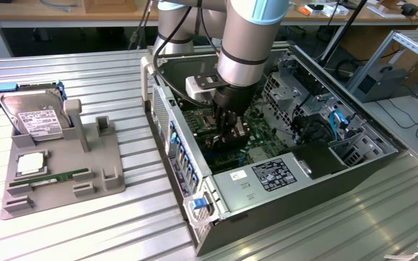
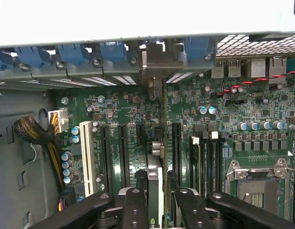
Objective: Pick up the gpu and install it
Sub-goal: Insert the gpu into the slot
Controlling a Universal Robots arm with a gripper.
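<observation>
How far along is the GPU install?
Pickup looks done: the gripper is shut on the gpu, held edge-on inside the open PC case, away from the grey parts tray. In hand: the card stands over the motherboard's expansion slots, bracket toward the rear openings. Left: whether it is fully seated cannot be told.

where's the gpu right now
The gpu stands on edge between the tool fingers, over the motherboard slots inside the open computer case.
</observation>
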